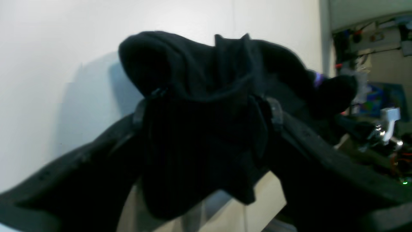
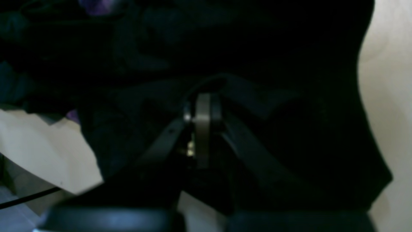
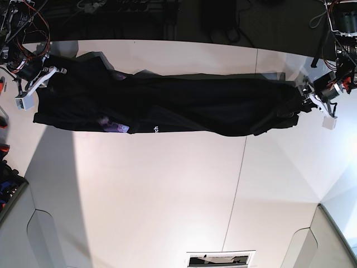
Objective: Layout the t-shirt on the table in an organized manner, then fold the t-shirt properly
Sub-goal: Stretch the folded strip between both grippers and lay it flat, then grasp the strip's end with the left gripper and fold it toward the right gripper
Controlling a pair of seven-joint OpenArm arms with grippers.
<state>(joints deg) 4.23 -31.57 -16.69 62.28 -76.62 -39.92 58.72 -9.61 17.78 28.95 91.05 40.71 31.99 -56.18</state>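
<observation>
The black t-shirt (image 3: 195,106) lies stretched in a long bunched band across the far part of the white table (image 3: 167,190), with small white lettering showing at its near edge. My right gripper (image 3: 47,72) is at the band's left end. In the right wrist view its fingers (image 2: 202,100) meet, shut on dark t-shirt (image 2: 289,96) fabric. My left gripper (image 3: 301,103) is at the band's right end. In the left wrist view its jaws (image 1: 212,101) stand wide apart, and bunched t-shirt (image 1: 193,145) cloth hangs between and over them.
A thin dark seam (image 3: 240,167) runs across the table. Cables and electronics (image 3: 22,33) crowd the far left corner, and more gear (image 1: 370,80) sits beyond the table's edge. A white slotted part (image 3: 220,259) is at the near edge.
</observation>
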